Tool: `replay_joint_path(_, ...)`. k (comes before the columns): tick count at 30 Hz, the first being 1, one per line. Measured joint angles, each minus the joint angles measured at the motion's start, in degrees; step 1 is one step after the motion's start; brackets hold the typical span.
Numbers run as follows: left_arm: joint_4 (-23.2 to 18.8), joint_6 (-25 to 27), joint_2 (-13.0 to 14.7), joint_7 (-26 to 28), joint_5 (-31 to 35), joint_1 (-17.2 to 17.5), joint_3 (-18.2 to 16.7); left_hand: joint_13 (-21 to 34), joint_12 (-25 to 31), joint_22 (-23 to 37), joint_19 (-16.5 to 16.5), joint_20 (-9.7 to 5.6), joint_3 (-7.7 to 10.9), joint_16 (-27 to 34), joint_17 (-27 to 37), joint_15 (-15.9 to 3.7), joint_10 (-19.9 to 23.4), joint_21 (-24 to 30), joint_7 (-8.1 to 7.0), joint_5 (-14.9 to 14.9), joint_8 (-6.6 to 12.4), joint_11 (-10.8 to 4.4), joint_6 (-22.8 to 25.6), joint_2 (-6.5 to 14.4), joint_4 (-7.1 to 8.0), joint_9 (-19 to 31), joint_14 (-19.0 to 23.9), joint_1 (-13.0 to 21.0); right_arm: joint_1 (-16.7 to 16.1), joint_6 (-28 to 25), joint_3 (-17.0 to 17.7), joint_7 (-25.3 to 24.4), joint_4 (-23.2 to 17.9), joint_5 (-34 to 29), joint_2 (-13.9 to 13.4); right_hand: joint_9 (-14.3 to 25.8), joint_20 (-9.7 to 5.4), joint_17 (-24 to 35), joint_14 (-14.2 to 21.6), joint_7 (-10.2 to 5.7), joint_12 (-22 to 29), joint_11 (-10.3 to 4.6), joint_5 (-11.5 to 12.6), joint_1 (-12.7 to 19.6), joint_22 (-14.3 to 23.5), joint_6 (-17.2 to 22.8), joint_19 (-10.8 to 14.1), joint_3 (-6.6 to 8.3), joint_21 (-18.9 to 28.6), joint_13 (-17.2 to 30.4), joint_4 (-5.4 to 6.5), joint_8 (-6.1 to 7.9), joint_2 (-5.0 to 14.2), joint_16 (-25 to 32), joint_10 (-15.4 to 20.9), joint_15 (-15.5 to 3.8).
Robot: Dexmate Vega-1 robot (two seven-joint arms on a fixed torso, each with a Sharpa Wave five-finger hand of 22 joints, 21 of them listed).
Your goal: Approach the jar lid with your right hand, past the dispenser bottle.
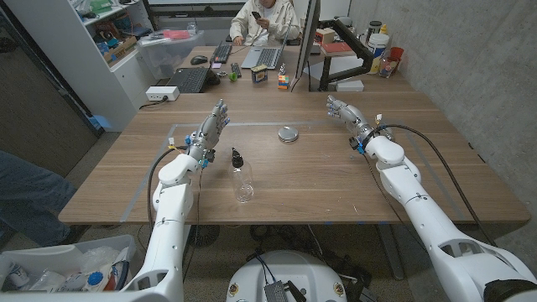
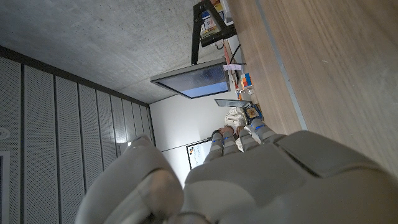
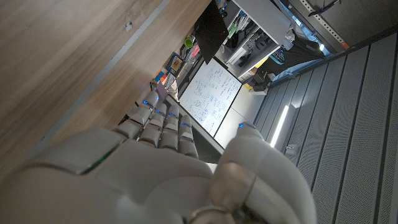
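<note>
The lid (image 1: pixel 289 133) lies on the bench (image 1: pixel 336 184), between the two hands. The bottle (image 1: pixel 242 176) lies near the left hand (image 1: pixel 211 129). The right hand (image 1: pixel 346 114) is wide and holds nothing. So is the left.

My arms are glossy white, built of rounded shell segments that thicken toward the shoulders. A black cable loops out beside each forearm and runs back along it. My left hand (image 1: pixel 211 127) and right hand (image 1: pixel 345 113) are pale grey, with segmented fingers carrying small blue marks at the segments. Each wrist has a darker band with bits of blue. Close up, the backs of my hands are smooth grey-white shells with thin seams.
</note>
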Motion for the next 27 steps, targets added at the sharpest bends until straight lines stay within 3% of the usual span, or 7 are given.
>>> replay_joint_path(27, -1.16, -0.16, 0.74, -0.71, -0.36, 0.62, -0.03, 0.0, 0.05, 0.29, 0.0, 0.0, -0.18, 0.0, 0.0, 0.0, 0.0, -0.62, 0.0, 0.0, 0.0, 0.0, 0.0, 0.3, -0.17, 0.0, 0.0, 0.3, 1.71, 2.5, -1.59, -1.48, 1.98, -3.9, 0.01, -0.25, 0.0, 0.01, -0.31, -1.53, -0.45, -0.59, 0.67, 1.03, 0.16, -1.49, -0.01, -0.25, -1.11, 0.0, -1.17, 0.0, -0.44, 0.0, -0.61, -0.29)
